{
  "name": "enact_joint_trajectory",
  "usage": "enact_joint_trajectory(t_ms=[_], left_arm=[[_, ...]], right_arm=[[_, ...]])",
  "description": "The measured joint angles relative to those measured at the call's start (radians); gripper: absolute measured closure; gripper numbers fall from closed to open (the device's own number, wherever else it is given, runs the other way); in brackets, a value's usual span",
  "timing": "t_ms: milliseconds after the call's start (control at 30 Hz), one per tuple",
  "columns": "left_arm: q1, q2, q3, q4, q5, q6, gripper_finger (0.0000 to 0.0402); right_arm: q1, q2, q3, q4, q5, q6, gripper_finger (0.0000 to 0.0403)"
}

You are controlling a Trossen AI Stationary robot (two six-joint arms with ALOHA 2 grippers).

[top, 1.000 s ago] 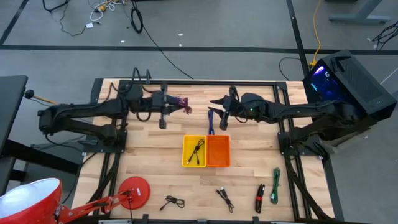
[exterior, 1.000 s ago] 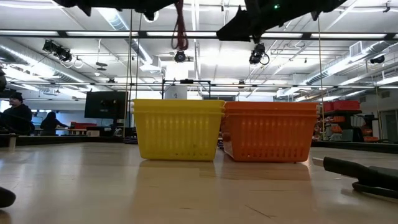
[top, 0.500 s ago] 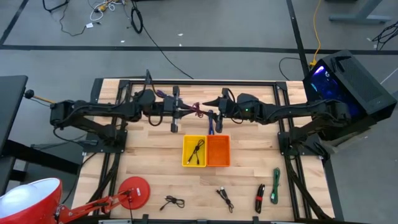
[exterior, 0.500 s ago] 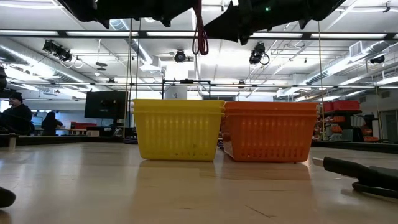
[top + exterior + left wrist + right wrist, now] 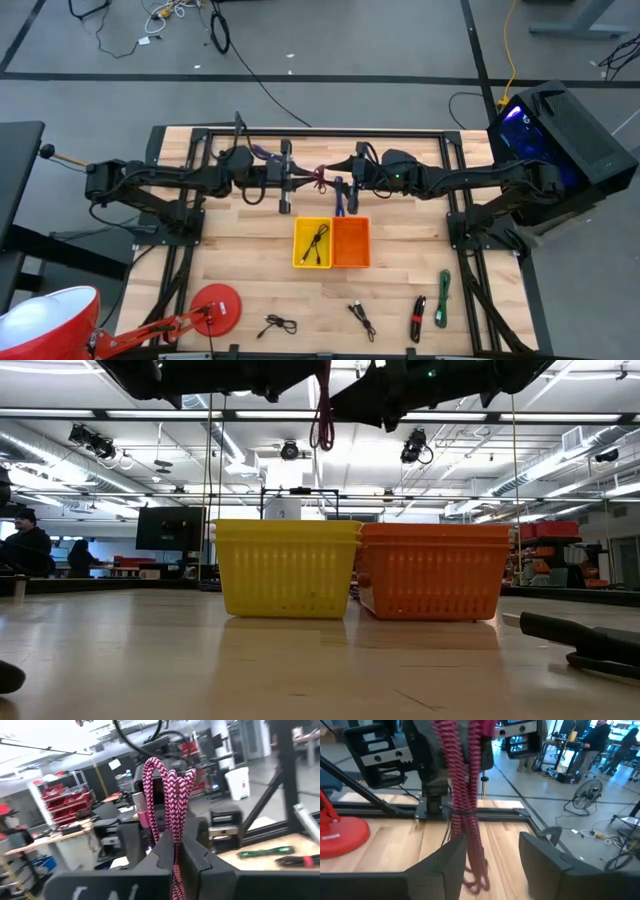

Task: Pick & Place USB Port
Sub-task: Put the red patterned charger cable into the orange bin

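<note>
A pink braided USB cable (image 5: 320, 178), coiled into a bundle, hangs in the air behind the yellow basket (image 5: 313, 243) and the orange basket (image 5: 351, 243). My left gripper (image 5: 308, 180) is shut on it. It also shows in the low view (image 5: 322, 415), high above the baskets. My right gripper (image 5: 346, 184) faces the left one from the right and is open. In the right wrist view the cable (image 5: 466, 805) hangs between the open fingers, close to one finger (image 5: 442, 865). I cannot tell whether it touches that finger. My left gripper pinches the cable bundle (image 5: 175, 862) between its two fingers, several strands together. The fingers lie about level and point toward the table's right. The looped bundle (image 5: 165, 790) reaches out past the fingertips and hangs slack, clear of the table and the baskets.
A black cable (image 5: 318, 240) lies in the yellow basket. A blue cable (image 5: 340, 200) shows just behind the baskets. Black cables (image 5: 277, 325) (image 5: 362, 318), a red-black one (image 5: 419, 320) and a green one (image 5: 443, 290) lie near the front edge. A red lamp base (image 5: 216, 305) stands front left.
My left gripper has carried the pink cable toward the table's right, up to my right gripper. The cable stays hanging clear of the table and now sits between the right gripper's open fingers. Most of the move came early, then it slowed.
</note>
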Motion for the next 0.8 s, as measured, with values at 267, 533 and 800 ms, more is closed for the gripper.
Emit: enact_joint_trajectory(t_ms=[267, 533, 800], left_arm=[[0.036, 0.001, 0.0, -0.045, -0.045, 0.006, 0.0393], [0.022, 0.001, 0.0, -0.02, -0.017, -0.011, 0.0394], [-0.013, 0.011, 0.0, 0.013, -0.008, -0.014, 0.0394]], right_arm=[[0.001, 0.0, 0.0, -0.017, 0.009, -0.006, 0.0222], [0.0, 0.0, 0.0, -0.004, 0.004, -0.006, 0.0223], [0.0, 0.0, 0.0, 0.022, 0.004, -0.006, 0.0222]])
